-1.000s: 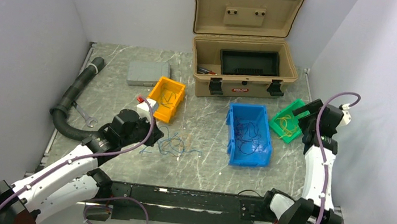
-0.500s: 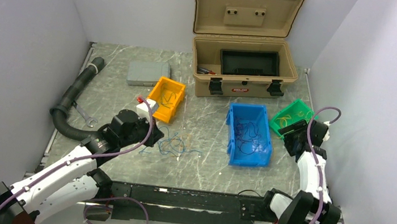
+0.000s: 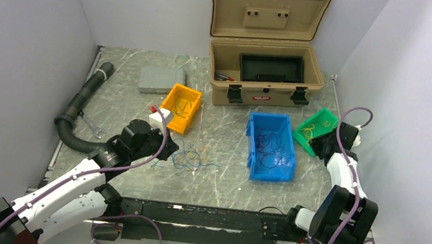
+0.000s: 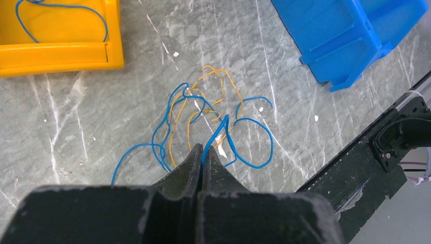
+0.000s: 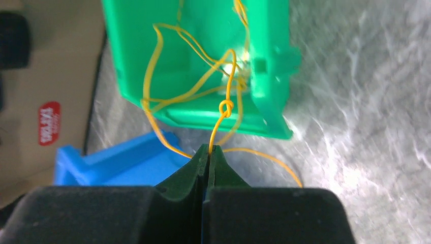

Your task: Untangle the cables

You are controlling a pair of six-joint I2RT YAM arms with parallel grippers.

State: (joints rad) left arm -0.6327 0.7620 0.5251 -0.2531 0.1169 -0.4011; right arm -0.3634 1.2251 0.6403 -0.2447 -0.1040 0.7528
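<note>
The left claw (image 4: 203, 150) pinches a blue wire (image 4: 223, 121) of the tangled cables (image 4: 189, 94) lying on the surface (image 4: 76, 101). The right claw (image 5: 208, 150) pinches a yellow wire (image 5: 225, 108) trailing from the green bin (image 5: 193, 30).

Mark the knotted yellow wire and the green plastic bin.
Knotted yellow wire (image 5: 226, 108): right wrist view, on the knot.
Green plastic bin (image 5: 274, 107): right wrist view, side wall.
</note>
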